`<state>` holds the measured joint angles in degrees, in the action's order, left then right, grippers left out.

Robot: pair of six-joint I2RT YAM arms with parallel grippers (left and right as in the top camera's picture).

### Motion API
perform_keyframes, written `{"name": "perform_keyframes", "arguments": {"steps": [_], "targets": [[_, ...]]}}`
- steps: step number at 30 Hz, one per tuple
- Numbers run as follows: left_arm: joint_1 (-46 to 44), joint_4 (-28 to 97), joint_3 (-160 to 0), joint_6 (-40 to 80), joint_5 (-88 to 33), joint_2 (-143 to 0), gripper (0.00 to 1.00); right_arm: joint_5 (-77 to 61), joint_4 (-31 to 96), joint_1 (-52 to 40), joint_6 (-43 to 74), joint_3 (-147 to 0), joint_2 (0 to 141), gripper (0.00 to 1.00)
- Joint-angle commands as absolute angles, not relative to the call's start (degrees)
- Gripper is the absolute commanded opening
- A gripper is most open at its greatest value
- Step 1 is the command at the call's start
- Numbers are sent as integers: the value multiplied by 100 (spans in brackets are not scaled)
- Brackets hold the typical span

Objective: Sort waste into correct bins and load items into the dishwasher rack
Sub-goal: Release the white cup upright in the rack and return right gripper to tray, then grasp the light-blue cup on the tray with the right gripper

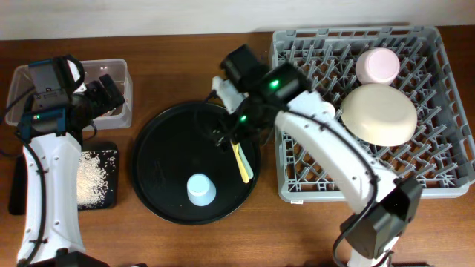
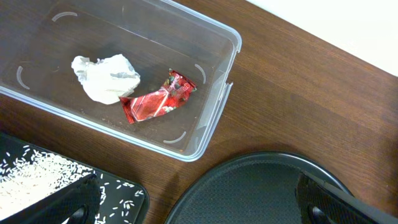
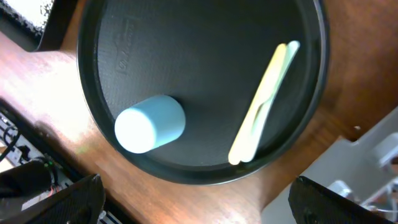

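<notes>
The crumpled white tissue (image 2: pixel 106 76) and the red wrapper (image 2: pixel 158 99) lie in the clear box (image 2: pixel 217 106), which also shows in the overhead view (image 1: pixel 122 70). Rice (image 1: pixel 93 174) lies on the shallow black tray (image 1: pixel 104 199). The light blue cup (image 1: pixel 200 189) stands upside down and the yellow utensil (image 1: pixel 242 162) lies flat, both on the round black tray (image 1: pixel 163 148). The cream bowl (image 1: pixel 378 113) and pink bowl (image 1: pixel 377 65) sit in the grey rack (image 1: pixel 312 185). My left gripper (image 2: pixel 199 208) is open and empty beside the clear box. My right gripper (image 3: pixel 199 205) is open and empty above the round tray, near the cup (image 3: pixel 149 123) and utensil (image 3: pixel 261 106). The white cup is partly in view in the rack, behind my right arm.
The round black tray (image 3: pixel 186 62) lies between the shallow tray and the rack. The rack's left edge (image 3: pixel 373 146) is close to my right gripper. My right arm (image 1: pixel 326 141) reaches over the rack's left side. Bare wood shows along the front edge.
</notes>
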<state>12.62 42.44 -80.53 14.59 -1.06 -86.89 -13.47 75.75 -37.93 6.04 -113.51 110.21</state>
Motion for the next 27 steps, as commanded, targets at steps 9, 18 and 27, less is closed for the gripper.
{"name": "perform_keyframes", "arguments": {"steps": [9,18,27], "targets": [[1282,4233,-8128,1455,-106,-8665,99,-958,6038,-5122,950,-9826,11389,98],[1282,4230,-8128,1452,-106,-8665,99,-895,5048,-5186,950,-8829,11389,98],[1282,4233,-8128,1452,-106,-8665,99,-676,4816,-5415,930,-8827,11476,98]]}}
